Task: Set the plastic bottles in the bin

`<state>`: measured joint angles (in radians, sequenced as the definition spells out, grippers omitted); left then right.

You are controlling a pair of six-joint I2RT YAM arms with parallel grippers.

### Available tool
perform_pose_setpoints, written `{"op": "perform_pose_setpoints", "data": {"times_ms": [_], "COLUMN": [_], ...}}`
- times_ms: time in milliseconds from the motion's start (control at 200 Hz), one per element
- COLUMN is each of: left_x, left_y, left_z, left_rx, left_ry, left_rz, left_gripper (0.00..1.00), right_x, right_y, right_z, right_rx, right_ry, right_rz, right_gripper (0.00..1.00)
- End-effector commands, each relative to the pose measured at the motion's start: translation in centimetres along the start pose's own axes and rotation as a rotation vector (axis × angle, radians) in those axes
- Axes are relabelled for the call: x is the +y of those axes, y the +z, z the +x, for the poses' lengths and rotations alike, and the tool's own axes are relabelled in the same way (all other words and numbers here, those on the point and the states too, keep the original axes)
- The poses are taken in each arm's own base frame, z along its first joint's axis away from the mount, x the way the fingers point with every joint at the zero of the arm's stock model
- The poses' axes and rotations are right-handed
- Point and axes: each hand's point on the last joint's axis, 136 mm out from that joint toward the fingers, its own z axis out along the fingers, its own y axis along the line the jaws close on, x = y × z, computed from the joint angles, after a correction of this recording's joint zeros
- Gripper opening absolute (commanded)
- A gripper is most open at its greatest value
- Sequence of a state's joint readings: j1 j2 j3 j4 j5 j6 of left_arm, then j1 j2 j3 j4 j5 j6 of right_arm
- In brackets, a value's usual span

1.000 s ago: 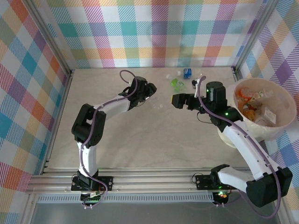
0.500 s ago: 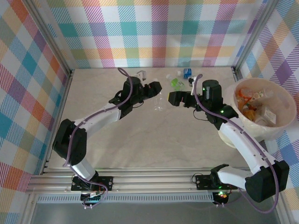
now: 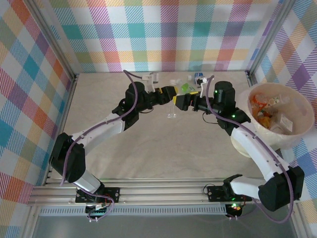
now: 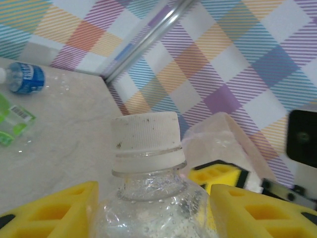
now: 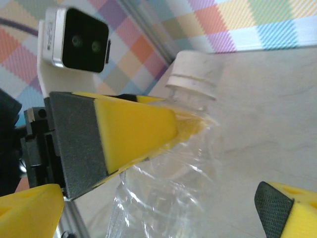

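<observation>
Plastic bottles (image 3: 265, 111) lie heaped in the bin (image 3: 277, 143) at the right edge of the surface (image 3: 158, 148). A few others, among them a green bottle (image 3: 187, 88) and a blue-labelled bottle (image 3: 199, 77), lie near the far wall. One clear bottle (image 3: 171, 110) with a white cap (image 4: 145, 139) is up off the surface at mid-table. The left jaws pinch it just below the neck, their yellow pads (image 4: 49, 210) on either side. The right jaws stand spread wide, one on each side of that bottle's crumpled body and facing the left ones; the right wrist view shows no contact yet. I judge this to be a handover, since the bin sits on the right arm's side. The next move calls for the right jaws to close on the body below the left pads before the left ones let go. The wall looks thin and likely slippery, so the grip should be firm and centred.
</observation>
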<state>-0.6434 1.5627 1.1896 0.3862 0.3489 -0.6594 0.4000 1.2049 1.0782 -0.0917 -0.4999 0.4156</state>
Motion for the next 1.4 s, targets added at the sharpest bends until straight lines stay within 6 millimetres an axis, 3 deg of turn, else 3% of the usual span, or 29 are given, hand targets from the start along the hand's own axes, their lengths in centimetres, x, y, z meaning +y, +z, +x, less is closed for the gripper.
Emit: {"op": "perform_pose_setpoints", "data": {"times_ms": [0,155,370,625,930,1125,1220,1394], "left_x": [-4.1,-4.6,-5.1,-5.9,-6.9,-7.1,-7.1,-7.6], "left_y": [-0.3,-0.1,0.1,1.4,1.9,1.9,2.0,1.7], "left_z": [-1.9,-3.0,-4.1,-2.5,-2.2,-2.1,-2.1,-2.2], "left_rx": [-0.052,-0.092,-0.141,-0.075,-0.059,-0.053,-0.038,-0.019], "left_ry": [0.041,0.036,0.033,0.043,0.062,0.058,0.049,0.053], "left_rz": [0.137,0.146,0.171,0.234,0.264,0.268,0.258,0.261], "left_gripper": [0.48,0.48,0.47,0.47,0.48,0.49,0.57,0.87], "right_x": [2.1,1.2,1.8,2.8,2.6,1.5,0.4,-2.3], "right_y": [0.5,0.8,0.2,0.3,0.4,-0.3,-0.7,-2.2], "right_z": [-0.4,1.2,2.8,1.6,1.5,1.3,0.9,-0.2], "right_rx": [0.023,0.045,0.068,0.045,0.044,0.022,0.005,-0.020], "right_ry": [0.019,0.049,0.040,0.034,0.019,-0.011,-0.021,-0.048], "right_rz": [-0.117,-0.109,-0.160,-0.209,-0.194,-0.096,-0.007,0.188], "right_gripper": [1.00,1.00,1.00,0.98,0.69,0.55,0.52,0.48]}}
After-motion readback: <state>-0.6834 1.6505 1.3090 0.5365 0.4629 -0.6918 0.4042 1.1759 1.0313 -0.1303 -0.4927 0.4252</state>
